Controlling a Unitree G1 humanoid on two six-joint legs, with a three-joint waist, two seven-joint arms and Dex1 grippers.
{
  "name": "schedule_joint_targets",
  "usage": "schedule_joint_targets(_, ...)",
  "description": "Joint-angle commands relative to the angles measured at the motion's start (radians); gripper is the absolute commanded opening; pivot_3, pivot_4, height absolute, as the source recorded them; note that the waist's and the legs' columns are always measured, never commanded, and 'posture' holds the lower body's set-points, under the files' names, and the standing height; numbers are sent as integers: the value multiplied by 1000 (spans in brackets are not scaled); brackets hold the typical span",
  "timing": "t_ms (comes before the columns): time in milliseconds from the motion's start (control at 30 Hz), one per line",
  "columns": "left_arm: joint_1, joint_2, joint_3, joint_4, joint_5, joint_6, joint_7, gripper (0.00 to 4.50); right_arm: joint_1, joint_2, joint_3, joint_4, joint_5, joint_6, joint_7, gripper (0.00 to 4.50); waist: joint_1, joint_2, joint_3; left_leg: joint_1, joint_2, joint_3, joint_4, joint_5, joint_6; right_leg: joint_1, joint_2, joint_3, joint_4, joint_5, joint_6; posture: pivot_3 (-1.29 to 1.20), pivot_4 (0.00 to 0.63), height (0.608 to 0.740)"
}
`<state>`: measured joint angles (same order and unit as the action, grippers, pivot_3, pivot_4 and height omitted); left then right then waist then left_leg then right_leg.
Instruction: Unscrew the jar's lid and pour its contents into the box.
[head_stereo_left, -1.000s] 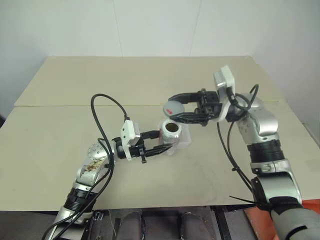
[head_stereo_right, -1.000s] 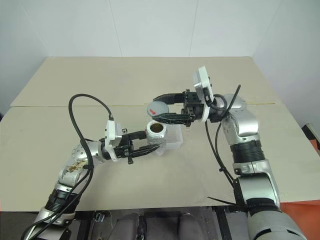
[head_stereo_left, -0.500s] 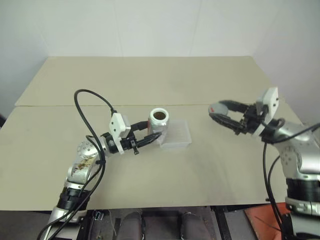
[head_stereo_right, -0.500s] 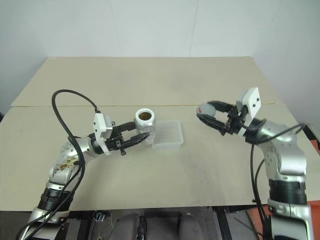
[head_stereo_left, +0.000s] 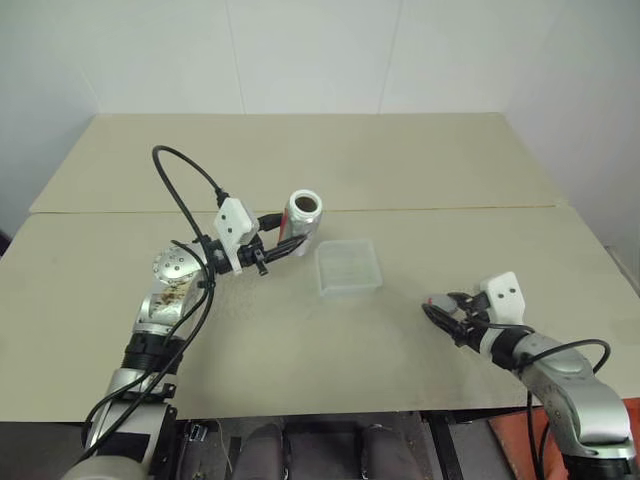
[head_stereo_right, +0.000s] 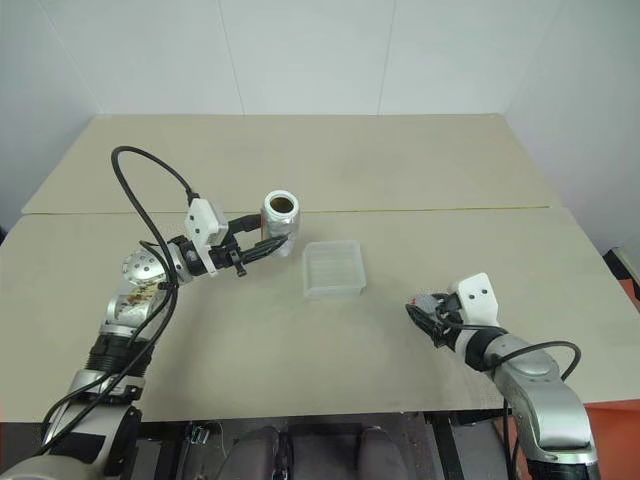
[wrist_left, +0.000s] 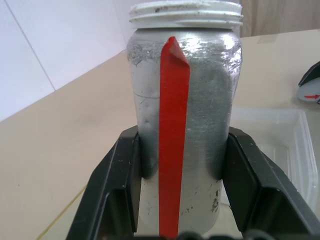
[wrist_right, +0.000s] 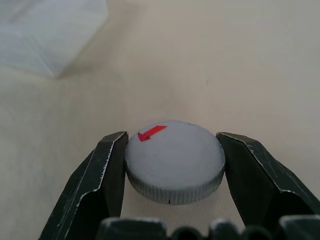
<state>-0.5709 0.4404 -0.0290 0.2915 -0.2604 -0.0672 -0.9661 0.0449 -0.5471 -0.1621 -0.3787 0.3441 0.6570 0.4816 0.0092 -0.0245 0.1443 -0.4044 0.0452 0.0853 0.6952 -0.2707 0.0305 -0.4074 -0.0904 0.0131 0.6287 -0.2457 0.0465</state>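
Jar (head_stereo_left: 303, 214) now lifted left of box (head_stereo_left: 348, 268); lid (wrist_right: 174, 160) lowered tableward.

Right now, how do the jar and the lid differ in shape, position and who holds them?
The jar is a tall silvery cylinder with an open white threaded mouth; the lid is a flat grey disc. The jar is lifted above the table beside the box; the lid is low at the table. The left hand grips the jar, the right hand the lid. Both carry a red mark.
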Motion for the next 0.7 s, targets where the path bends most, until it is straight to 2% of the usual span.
schedule_joint_targets(33, -24, -1, 0, -7, 8, -34, -6, 1929, 13, -47, 26, -6, -34, 14, 14, 3512, 0, 0, 0, 0, 0, 0, 0, 0, 0, 0, 0, 0, 0, 0, 0, 0, 150, 740)
schedule_joint_targets(133, -21, -4, 0, -9, 11, -39, -3, 1929, 29, -74, 41, -9, -40, -4, 41, 4383, 3, 0, 0, 0, 0, 0, 0, 0, 0, 1, 0, 0, 0, 0, 0, 0, 150, 740)
schedule_joint_targets(167, -21, -7, 1, -6, 6, -42, -8, 1929, 31, -80, 42, -13, -45, -18, 47, 4451, 3, 0, 0, 0, 0, 0, 0, 0, 0, 1, 0, -1, 0, 0, 0, 0, 150, 740)
schedule_joint_targets(300, -22, -5, -8, 3, 20, -69, -20, 1929, 29, -112, 30, -41, -65, -46, 57, 4451, 3, 0, 0, 0, -1, 0, 0, 0, 0, 1, 0, -1, -1, 0, 0, 0, 150, 740)
schedule_joint_targets(433, -57, 2, -42, 67, 90, -152, -27, 1929, 1, -133, -91, -103, 42, -31, 113, 4451, 4, 0, 0, 0, -1, 0, 1, 0, 0, 1, 0, -1, 0, 0, 0, 0, 150, 740)
schedule_joint_targets(533, -106, -8, -54, 132, 114, -208, -37, 1929, 13, -192, -175, -168, 117, -9, 183, 4451, 4, 0, 0, 0, -1, 0, 1, 0, 0, 1, 0, -1, -1, 0, 1, 0, 150, 740)
schedule_joint_targets(700, -222, -15, -96, 283, 190, -341, -44, 1929, 26, -264, -261, -230, 160, 28, 209, 4451, 6, -1, 0, -1, -1, 0, 1, 0, 0, 2, 0, -2, -2, 0, 1, 0, 150, 740)
